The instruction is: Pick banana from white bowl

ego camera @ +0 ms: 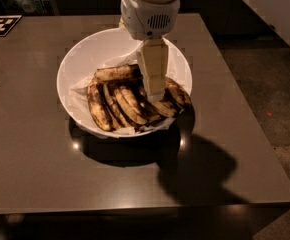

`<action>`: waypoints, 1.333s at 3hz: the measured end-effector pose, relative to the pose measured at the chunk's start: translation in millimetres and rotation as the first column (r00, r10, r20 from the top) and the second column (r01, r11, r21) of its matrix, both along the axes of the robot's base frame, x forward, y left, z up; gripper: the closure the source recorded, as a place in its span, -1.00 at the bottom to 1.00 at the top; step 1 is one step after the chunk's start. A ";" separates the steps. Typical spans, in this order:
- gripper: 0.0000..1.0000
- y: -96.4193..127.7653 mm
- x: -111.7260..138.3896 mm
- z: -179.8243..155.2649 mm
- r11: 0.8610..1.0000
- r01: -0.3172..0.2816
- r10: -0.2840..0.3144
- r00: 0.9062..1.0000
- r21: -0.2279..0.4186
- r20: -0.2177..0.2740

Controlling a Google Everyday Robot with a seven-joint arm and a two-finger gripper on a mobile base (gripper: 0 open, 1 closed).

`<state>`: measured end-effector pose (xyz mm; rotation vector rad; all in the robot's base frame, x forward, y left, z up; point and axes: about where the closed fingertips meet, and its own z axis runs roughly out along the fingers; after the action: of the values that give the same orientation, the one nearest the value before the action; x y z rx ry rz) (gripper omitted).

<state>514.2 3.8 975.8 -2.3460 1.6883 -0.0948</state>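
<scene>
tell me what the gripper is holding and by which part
Cannot tell. The gripper is at the bowl, by the right end of the banana; any hold is hidden.

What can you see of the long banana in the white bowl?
The banana is the longest one: nearly straight, yellow-brown with dark blotches, overripe-looking. It lies crosswise at the far ends of the shorter bananas, on the crumpled paper lining of the white bowl. Its right end disappears behind the claw; whether they touch cannot be told.
</scene>
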 end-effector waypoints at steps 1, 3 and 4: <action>-1.00 2.7 3.4 -4.3 0.999 -0.023 0.023 1.000 0.023 -0.018; -0.18 -1.8 25.7 -24.0 0.998 -0.029 0.033 0.997 0.056 -0.075; 0.10 -2.4 31.4 -31.3 0.998 -0.030 0.036 0.995 0.064 -0.094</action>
<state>545.7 1.4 944.5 -2.3664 1.6686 0.0759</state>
